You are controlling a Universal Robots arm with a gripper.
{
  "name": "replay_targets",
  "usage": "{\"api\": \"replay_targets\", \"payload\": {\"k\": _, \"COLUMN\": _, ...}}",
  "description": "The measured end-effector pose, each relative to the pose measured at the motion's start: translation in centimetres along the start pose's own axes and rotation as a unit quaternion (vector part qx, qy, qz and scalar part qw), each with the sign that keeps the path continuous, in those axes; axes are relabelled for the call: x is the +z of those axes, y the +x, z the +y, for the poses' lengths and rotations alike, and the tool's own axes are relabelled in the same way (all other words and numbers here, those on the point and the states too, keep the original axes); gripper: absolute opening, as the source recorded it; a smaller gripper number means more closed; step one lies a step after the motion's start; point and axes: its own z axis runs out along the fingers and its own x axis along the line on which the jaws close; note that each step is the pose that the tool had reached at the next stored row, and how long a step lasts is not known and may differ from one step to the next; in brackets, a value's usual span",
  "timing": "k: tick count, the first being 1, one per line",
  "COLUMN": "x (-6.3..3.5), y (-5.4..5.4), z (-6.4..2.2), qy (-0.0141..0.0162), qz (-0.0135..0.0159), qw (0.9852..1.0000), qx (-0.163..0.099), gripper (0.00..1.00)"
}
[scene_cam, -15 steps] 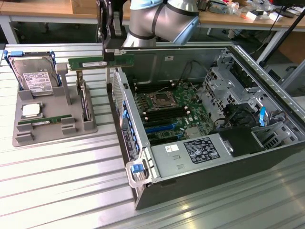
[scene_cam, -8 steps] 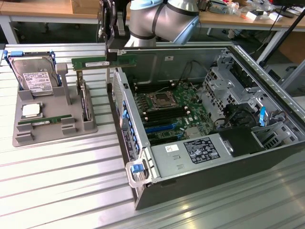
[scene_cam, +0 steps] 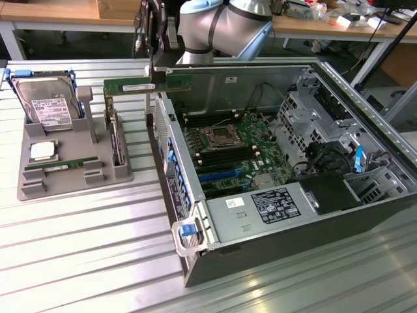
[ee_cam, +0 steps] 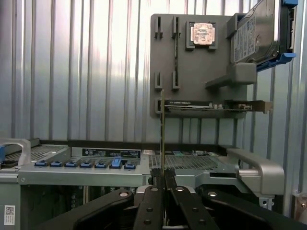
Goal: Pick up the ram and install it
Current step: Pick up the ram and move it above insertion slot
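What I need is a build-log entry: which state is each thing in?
gripper: shut on the ram.
ram: held level in the air near the case's edge, not installed.
second ram stick: lying in the tray.
CPU chip: seated in the tray.
hard drive: resting in the tray.
computer case: lying on its side, open, motherboard exposed.

My gripper (ee_cam: 163, 176): black fingers; arm (scene_cam: 215, 26) pale silver-grey. Ram (scene_cam: 124, 86): green, white label. Tray (scene_cam: 71, 179): flat mid-grey. Spare stick (scene_cam: 62, 165): green as well. Hard drive (scene_cam: 45, 104): silver, white label, blue side rails. CPU (scene_cam: 43, 151): silver. Table (scene_cam: 85, 254): bright aluminium, ribbed in long stripes. Computer case (scene_cam: 273, 254): dark grey, blue latch (scene_cam: 187, 228). Motherboard (scene_cam: 234, 147): green, black slots, one blue.
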Motion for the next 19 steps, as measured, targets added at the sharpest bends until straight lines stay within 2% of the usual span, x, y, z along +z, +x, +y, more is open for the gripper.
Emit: {"api": "replay_targets", "payload": {"k": 19, "x": -0.06, "y": 0.1, "z": -1.44, "qy": 0.0000, "qz": 0.0001, "qw": 1.0000, "qx": 0.000, "gripper": 0.12}}
